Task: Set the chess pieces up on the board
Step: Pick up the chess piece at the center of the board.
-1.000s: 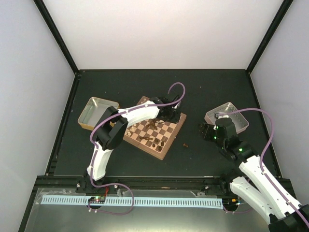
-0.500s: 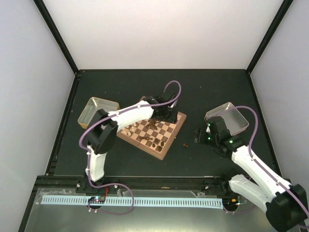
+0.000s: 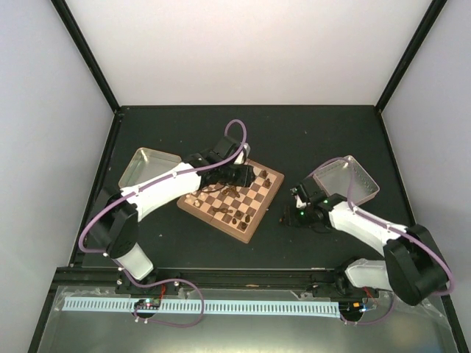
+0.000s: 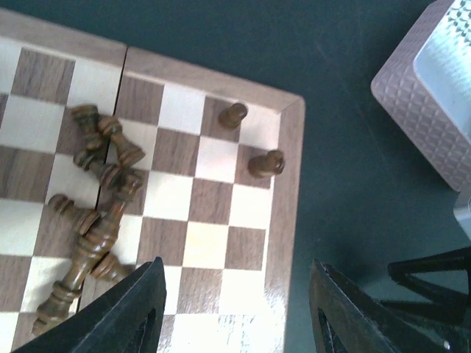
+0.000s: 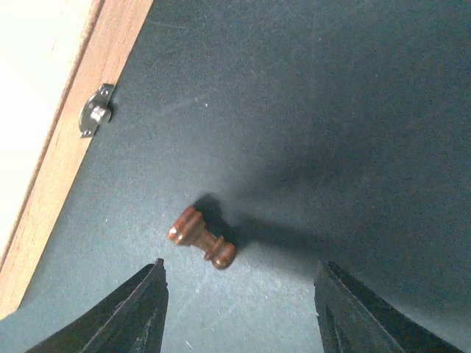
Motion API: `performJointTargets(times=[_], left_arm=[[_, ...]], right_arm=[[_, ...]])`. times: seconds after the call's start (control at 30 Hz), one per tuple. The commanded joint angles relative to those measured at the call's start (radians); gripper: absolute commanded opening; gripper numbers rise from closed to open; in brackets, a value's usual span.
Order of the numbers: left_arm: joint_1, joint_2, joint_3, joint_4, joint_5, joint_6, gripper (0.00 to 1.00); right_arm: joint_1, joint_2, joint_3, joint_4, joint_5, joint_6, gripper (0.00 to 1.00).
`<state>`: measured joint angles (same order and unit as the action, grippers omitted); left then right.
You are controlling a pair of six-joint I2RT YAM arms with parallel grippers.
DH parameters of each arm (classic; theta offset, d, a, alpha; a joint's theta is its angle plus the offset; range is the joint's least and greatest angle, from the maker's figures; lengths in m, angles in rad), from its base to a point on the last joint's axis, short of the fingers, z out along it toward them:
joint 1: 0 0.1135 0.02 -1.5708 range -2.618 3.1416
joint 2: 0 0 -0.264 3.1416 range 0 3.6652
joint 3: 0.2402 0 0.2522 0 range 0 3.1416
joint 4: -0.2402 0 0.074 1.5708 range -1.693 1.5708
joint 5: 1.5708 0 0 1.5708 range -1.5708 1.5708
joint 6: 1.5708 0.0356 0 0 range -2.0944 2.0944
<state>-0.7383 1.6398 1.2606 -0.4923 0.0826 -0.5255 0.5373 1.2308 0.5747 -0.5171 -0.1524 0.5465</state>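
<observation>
The board [image 3: 263, 193] lies tilted at mid table, its corner [image 4: 250, 213] in the left wrist view. A heap of dark brown chess pieces [image 4: 92, 220] lies toppled on it, and two dark pieces [image 4: 233, 115] [image 4: 266, 162] stand upright near the corner. My left gripper [image 4: 235, 283] hovers open above the board with nothing between its fingers. A dark pawn [image 5: 202, 237] lies on its side on the mat beside the board's rim [image 5: 62, 154]. My right gripper [image 5: 241, 276] hangs open just above it, the pawn a little ahead of the fingertips and untouched.
A shallow metal tray [image 3: 147, 170] sits left of the board and another tray [image 3: 347, 179] to the right. A small metal latch [image 5: 96, 110] is on the board's side. The right gripper [image 3: 291, 213] is close to the board's right corner.
My left gripper opened and pulled back leftward over the board. The right arm swung from the right tray over to the loose pawn on the mat, its jaws narrowing somewhat.
</observation>
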Motion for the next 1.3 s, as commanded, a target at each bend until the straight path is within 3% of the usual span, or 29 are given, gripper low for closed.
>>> performJointTargets(times=[0.0,0.23,0.47,0.8,1.1,1.27], left_arm=[[0.022,-0.058,-0.049,0.051,0.056,0.01,0.55],[0.032,-0.11,-0.09,0.055,0.068,0.011,0.56],[0.037,-0.143,-0.121,0.06,0.073,0.008,0.56],[0.04,-0.166,-0.15,0.068,0.078,0.005,0.56],[0.041,-0.179,-0.166,0.083,0.086,-0.009,0.57],[0.042,-0.211,-0.209,0.114,0.108,-0.048,0.56]], right_arm=[[0.025,0.079,0.064,0.0,0.01,-0.044,0.55],[0.082,0.207,0.138,-0.038,0.069,-0.085,0.48],[0.136,0.275,0.185,-0.082,0.148,-0.085,0.32],[0.193,0.276,0.182,-0.127,0.177,-0.063,0.38],[0.2,0.28,0.169,-0.111,0.191,-0.046,0.11],[0.2,0.241,0.166,-0.064,0.226,-0.079,0.04]])
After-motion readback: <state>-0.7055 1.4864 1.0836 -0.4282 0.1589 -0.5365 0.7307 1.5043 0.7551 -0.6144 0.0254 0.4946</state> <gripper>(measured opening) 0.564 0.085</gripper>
